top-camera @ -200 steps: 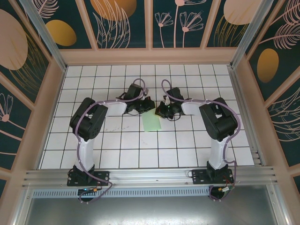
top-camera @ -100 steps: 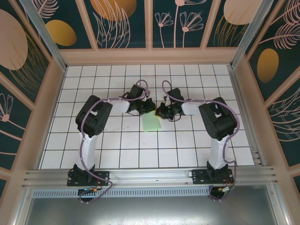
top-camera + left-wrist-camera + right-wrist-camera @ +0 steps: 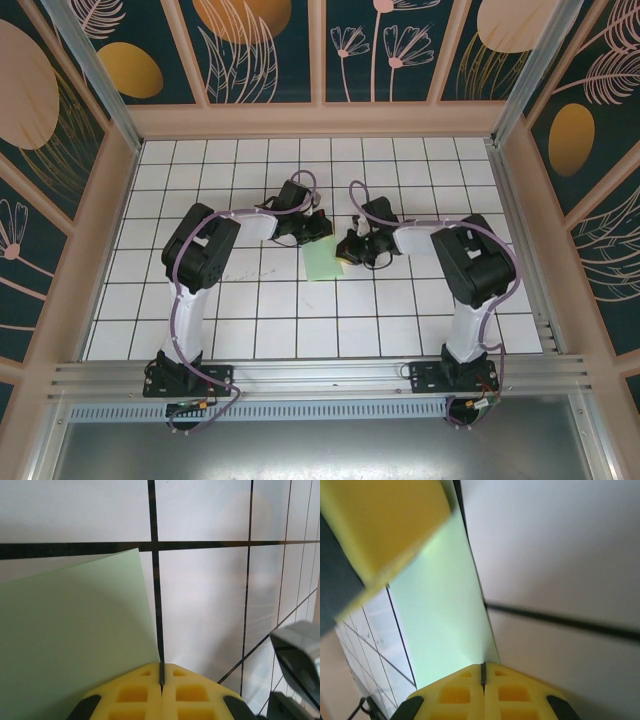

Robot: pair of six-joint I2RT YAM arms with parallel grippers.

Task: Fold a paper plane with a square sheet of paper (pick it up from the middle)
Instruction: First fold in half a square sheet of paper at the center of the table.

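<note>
While the top view shows where the sheet lies, wrist views show left hand and right hand closed.

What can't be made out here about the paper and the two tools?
- Top external: the paper has its far edge hidden under the left tool; any creases are too small to see.
- Left wrist: the paper is cut off by the left and bottom edges; whether the shut tool pinches it is unclear.
- Right wrist: a blurred yellow block covers the paper's upper end; same doubt about pinching.
</note>
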